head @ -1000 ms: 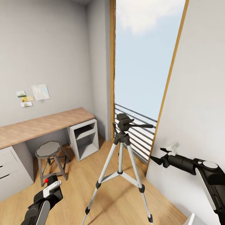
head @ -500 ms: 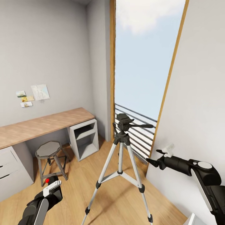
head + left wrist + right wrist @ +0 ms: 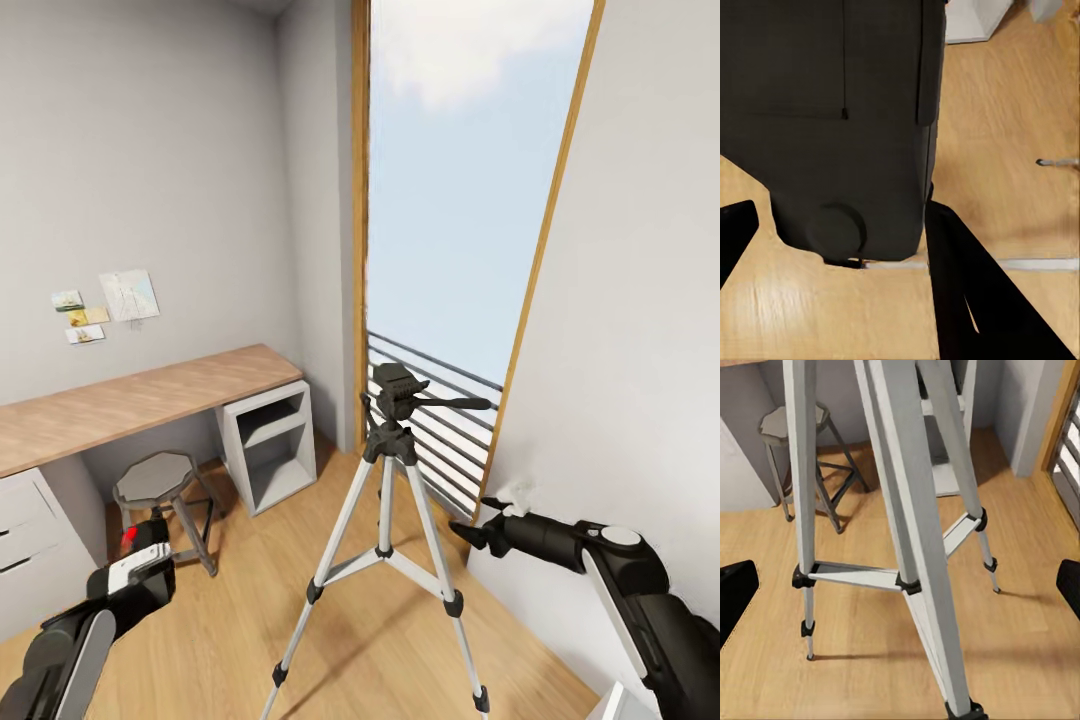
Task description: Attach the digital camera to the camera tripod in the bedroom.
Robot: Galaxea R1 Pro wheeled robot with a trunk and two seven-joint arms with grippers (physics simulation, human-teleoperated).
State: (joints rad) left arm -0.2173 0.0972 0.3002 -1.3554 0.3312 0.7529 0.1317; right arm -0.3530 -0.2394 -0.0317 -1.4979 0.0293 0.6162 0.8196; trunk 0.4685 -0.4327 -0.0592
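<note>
Camera in the left jaws, tripod waiting in the middle of the bedroom floor.

The left gripper (image 3: 140, 570) is clamped on the digital camera (image 3: 832, 127), low down near the grey stool (image 3: 160, 495) by the wood-topped table (image 3: 140, 400). The camera tripod (image 3: 390, 520) stands straight up on the wood floor (image 3: 380, 650), in front of the tall window (image 3: 450, 200). Its black head (image 3: 395, 385) is higher than the camera and off to the right of it, so I think the camera must go up and over to reach it. The right gripper (image 3: 465, 535) is nearer the tripod, just beside its legs, with its jaws apart and nothing in them. The left arm has the longer way to go.
</note>
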